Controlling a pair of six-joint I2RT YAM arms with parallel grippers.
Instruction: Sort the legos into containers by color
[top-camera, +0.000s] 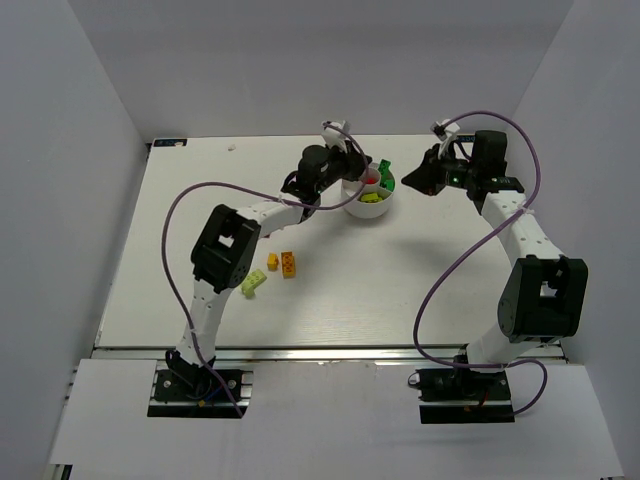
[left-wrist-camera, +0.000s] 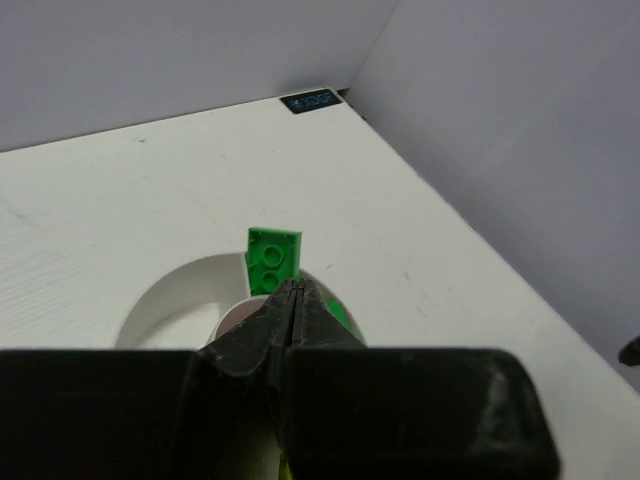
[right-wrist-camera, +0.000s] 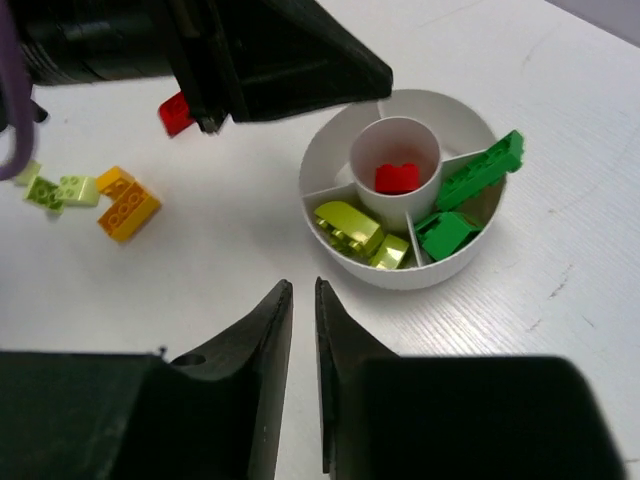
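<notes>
Your left gripper (left-wrist-camera: 290, 290) hangs over the far-left part of the white dish (right-wrist-camera: 325, 160). Its jaws are pressed together, and nothing shows between them. Your right gripper (right-wrist-camera: 303, 290) is just right of the dish, with the jaws only a narrow slit apart and empty.

In the dish, a red brick (right-wrist-camera: 397, 178) sits in the central cup (right-wrist-camera: 400, 138). The lime bricks (right-wrist-camera: 350, 228) are in the near section and a dark green brick (right-wrist-camera: 447, 232) is in the right one. A long green brick (right-wrist-camera: 480, 170) leans over the far-right rim, partly outside.

I judge the sorting as about half done. The orange-yellow bricks (right-wrist-camera: 125, 203) and some small lime pieces (right-wrist-camera: 60, 190) lie loose on the table, near-left of the dish. A second red brick (right-wrist-camera: 175, 113) lies on the table left of the dish, by the left arm.

For the next move, you probably need to open the left jaws and go down on one loose brick. The bare left section looks free for orange-yellow.
</notes>
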